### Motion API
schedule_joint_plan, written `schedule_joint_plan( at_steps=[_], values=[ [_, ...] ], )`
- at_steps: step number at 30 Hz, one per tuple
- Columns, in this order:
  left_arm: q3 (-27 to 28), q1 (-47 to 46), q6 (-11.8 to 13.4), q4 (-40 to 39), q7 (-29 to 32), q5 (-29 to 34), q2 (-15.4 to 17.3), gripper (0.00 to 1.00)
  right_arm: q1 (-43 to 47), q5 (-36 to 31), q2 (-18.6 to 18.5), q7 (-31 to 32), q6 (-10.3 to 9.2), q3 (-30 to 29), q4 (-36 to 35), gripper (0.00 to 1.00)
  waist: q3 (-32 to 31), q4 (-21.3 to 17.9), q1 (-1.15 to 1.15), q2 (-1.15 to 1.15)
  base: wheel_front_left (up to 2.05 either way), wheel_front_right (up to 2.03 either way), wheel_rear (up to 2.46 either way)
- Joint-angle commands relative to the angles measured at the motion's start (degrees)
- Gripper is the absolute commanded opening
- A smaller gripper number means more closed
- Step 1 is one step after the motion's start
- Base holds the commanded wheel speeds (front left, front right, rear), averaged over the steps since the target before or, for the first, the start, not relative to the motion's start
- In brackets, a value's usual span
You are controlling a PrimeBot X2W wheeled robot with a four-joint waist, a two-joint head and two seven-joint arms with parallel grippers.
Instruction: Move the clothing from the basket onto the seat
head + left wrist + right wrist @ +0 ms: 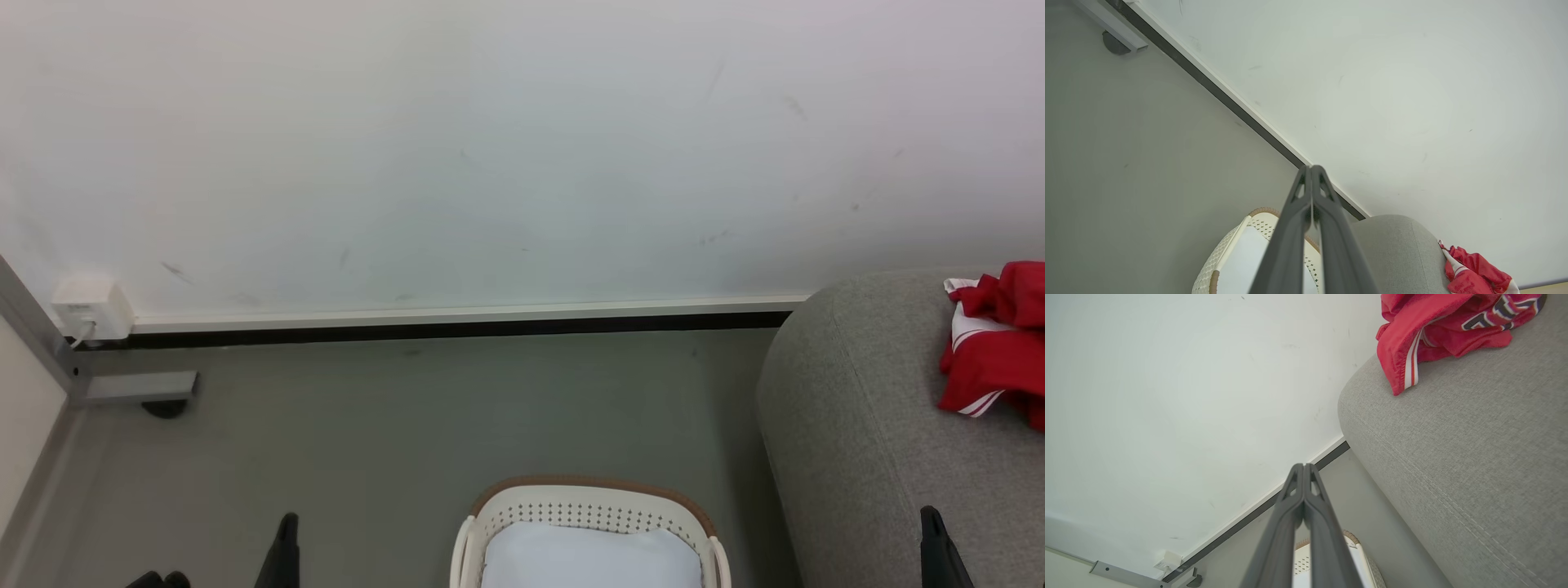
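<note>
Already the clothing (1433, 330) lies bunched on the seat (1453, 457), well apart from the basket (588, 514). Left hand (1311, 168) and right hand (1304, 465) are both closed and empty; best hold them clear of the fabric.

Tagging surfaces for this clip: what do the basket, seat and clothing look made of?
Basket: likely moulded plastic, matte cream; regular punched holes, rigid brown rim.
Seat: woven grey upholstery fabric, matte; visible weave and stitching.
Clothing: thin, probably synthetic cloth; slight sheen, soft crumpled folds.
</note>
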Motion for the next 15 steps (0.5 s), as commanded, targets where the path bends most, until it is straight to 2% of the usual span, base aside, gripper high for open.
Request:
schedule_joint_plan(
  at_steps=[1,15],
  values=[
    [0.3,-1.4,-0.2,-0.9,0.3,-1.3,0.3,0.0,-1.7,1.5,-0.6,0.3,-0.04,-0.2,-0.9,0.0,0.0,0.0,0.0,0.0,0.0,0.0,0.0],
    [1.6,-2.4,-0.8,-1.8,2.8,-11.0,0.4,0.0,-2.8,11.7,-0.8,2.9,-0.06,-0.4,-1.8,0.0,0.4,-0.1,0.0,0.0,0.0,0.0,0.0]
  ],
)
